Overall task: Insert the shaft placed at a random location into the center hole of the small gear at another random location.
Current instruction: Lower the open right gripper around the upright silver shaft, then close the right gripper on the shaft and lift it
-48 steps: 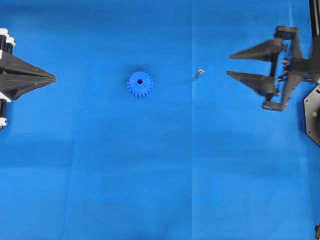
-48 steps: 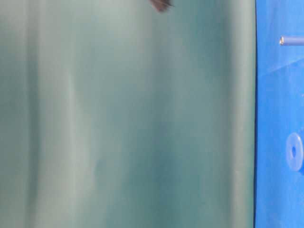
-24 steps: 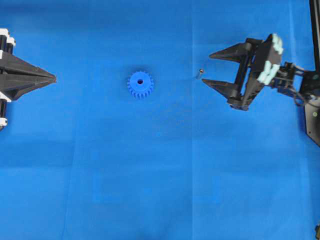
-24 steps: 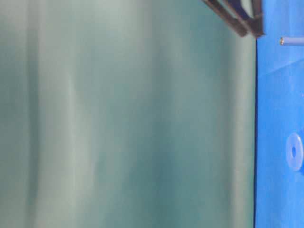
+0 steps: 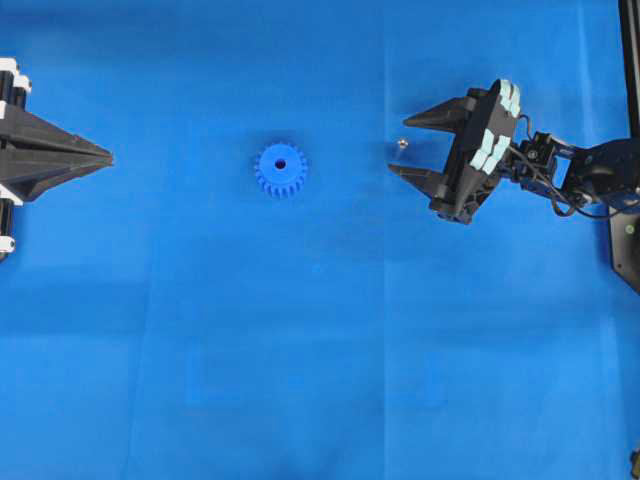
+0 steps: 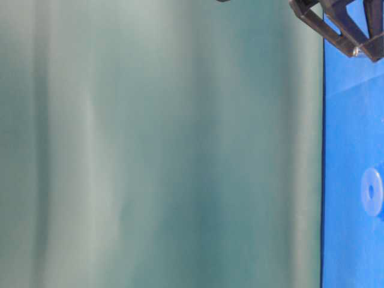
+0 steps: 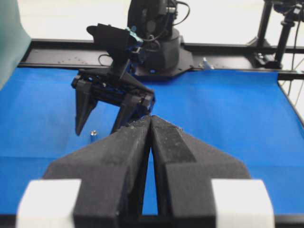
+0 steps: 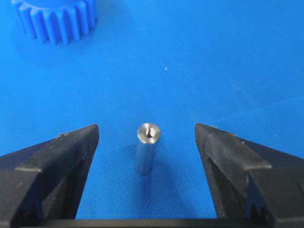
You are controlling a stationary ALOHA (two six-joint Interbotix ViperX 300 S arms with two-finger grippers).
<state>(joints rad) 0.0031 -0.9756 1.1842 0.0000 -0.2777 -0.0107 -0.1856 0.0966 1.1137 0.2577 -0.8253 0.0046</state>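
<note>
The small gear (image 5: pixel 280 170) lies flat on the blue mat, its center hole (image 5: pixel 280 163) facing up; its toothed edge shows in the right wrist view (image 8: pixel 57 19). The shaft (image 5: pixel 400 143) stands upright on the mat, to the right of the gear. My right gripper (image 5: pixel 398 144) is open, low, with one jaw on each side of the shaft (image 8: pixel 147 147), not touching it. My left gripper (image 5: pixel 108 157) is shut and empty at the left edge, far from the gear. In the left wrist view the shaft (image 7: pixel 93 135) stands between the right gripper's fingers (image 7: pixel 85 109).
The blue mat (image 5: pixel 320 350) covers the whole work surface. The right arm's base (image 7: pixel 156 47) and a black frame rail (image 7: pixel 228 50) stand at the mat's far end. A green curtain (image 6: pixel 162 144) fills most of the table-level view.
My right gripper has moved left and down, from the right edge to the shaft, and its open jaws now straddle it. The left gripper, gear and shaft have not moved.
</note>
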